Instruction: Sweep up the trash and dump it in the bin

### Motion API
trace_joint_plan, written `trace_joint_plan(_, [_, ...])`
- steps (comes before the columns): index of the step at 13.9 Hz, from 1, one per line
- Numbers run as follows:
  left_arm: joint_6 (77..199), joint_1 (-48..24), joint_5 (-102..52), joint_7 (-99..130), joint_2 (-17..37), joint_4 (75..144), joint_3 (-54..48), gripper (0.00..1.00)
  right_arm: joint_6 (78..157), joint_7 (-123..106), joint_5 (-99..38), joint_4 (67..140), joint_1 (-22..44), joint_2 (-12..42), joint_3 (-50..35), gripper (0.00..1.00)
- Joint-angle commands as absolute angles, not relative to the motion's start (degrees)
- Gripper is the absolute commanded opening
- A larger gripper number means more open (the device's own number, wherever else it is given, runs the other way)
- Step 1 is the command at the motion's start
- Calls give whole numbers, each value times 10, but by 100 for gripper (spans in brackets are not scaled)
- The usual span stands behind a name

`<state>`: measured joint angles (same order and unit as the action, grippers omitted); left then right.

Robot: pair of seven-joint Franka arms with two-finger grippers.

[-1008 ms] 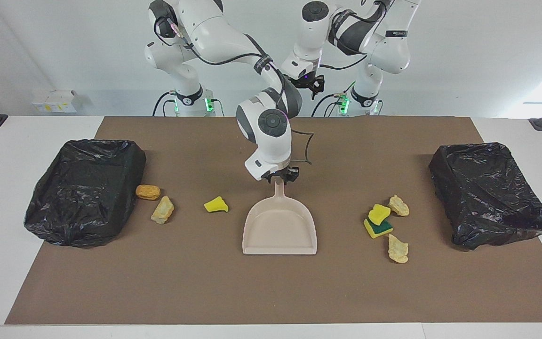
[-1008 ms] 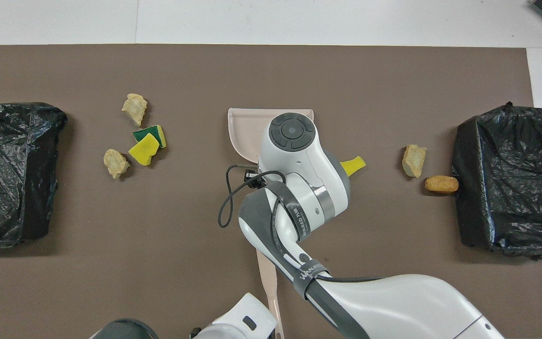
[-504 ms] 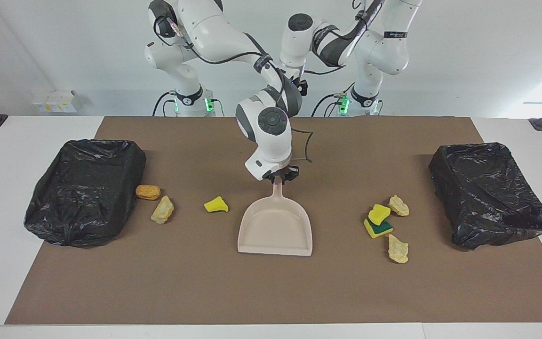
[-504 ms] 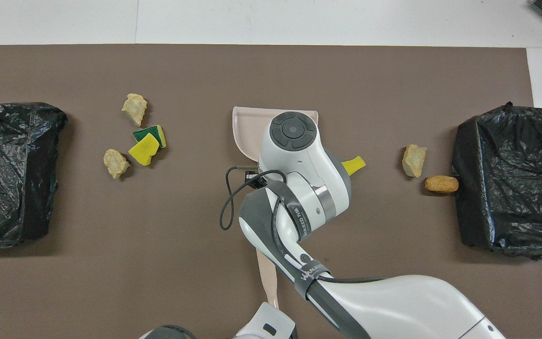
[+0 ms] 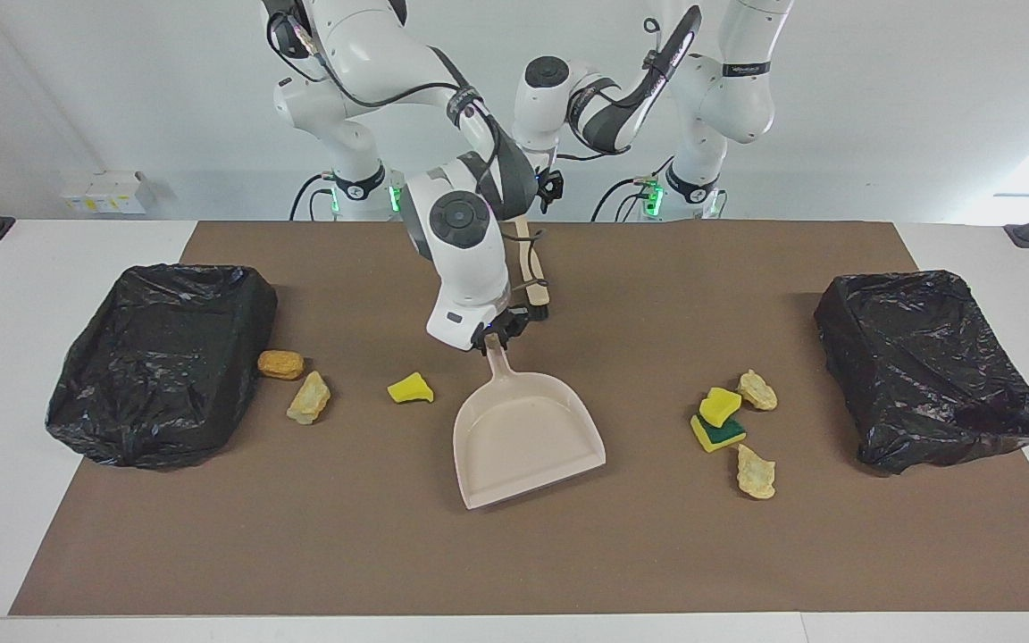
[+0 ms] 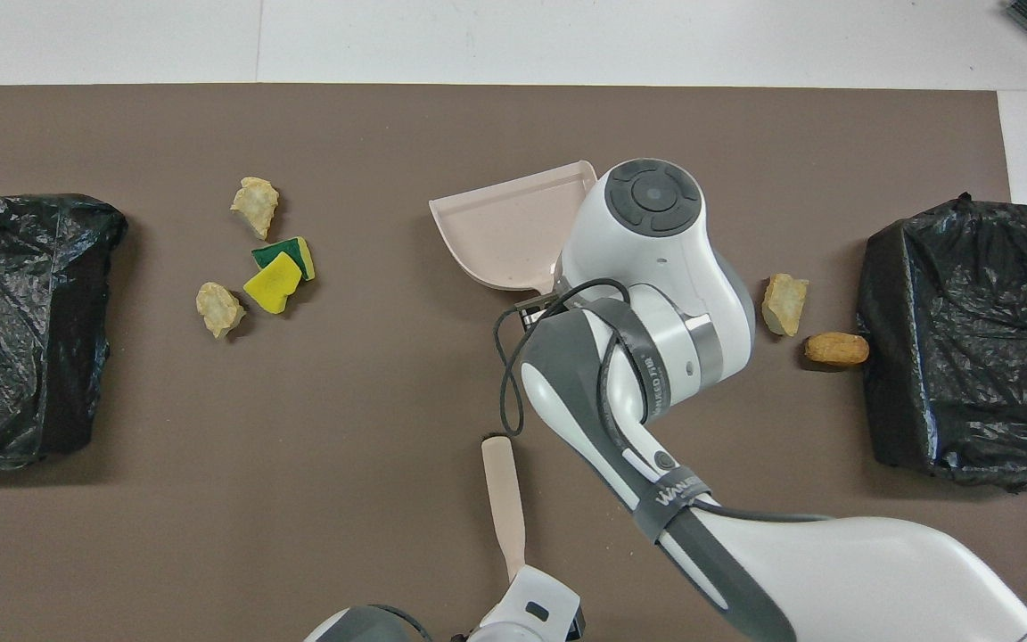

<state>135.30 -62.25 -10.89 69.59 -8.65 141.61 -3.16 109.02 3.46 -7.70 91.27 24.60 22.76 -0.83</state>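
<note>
ARMS: Dustpan (image 5: 528, 433) has swung since a second ago. Taking 12 o'clock as straight away from my bases, its mouth was at 12 and now sits nearer 11, with the handle pulled round toward 5. Brush (image 5: 532, 268) now shows clear of my right arm, lying at the pan's 6 o'clock.

OBSERVER: Jaws?

ARMS: Right gripper (image 5: 498, 338) is clamped on the tip of the dustpan's handle. Left gripper (image 5: 552, 185) is spread wide, up over the brush's handle end, with nothing in it.

OBSERVER: And the trash?

ARMS: All seven scraps are on the mat (image 5: 514, 554), none in the pan. Three lie at the pan's 3 o'clock:
- yellow piece (image 5: 410, 388), closest to the pan
- tan chunk (image 5: 309, 397)
- orange-brown lump (image 5: 280, 364), just beside the bin (image 5: 162, 357) at that end

The other four scraps (image 5: 722, 420) cluster at 9 o'clock, short of the second bin (image 5: 934, 366).

OBSERVER: Meaning?

ARMS: My reading is that the pan is in hand and the turned mouth now favours the 9 o'clock cluster. Sweeping has not begun. The brush needs gripping first.
</note>
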Motion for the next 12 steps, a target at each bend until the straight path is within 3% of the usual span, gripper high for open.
trace_joint_plan(1, [1361, -634, -116, 691, -79, 1416, -23, 100, 1065, -73, -76, 923, 218, 205, -12, 0])
trace_joint_plan(8, [1350, -642, -116, 683, -69, 1398, -22, 0, 1027, -248, -33, 925, 197, 189, -11, 0])
trace_joint_plan(12, [1264, -636, -116, 671, -82, 1390, -20, 0, 1000, -363, -32, 926, 184, 172, -11, 0])
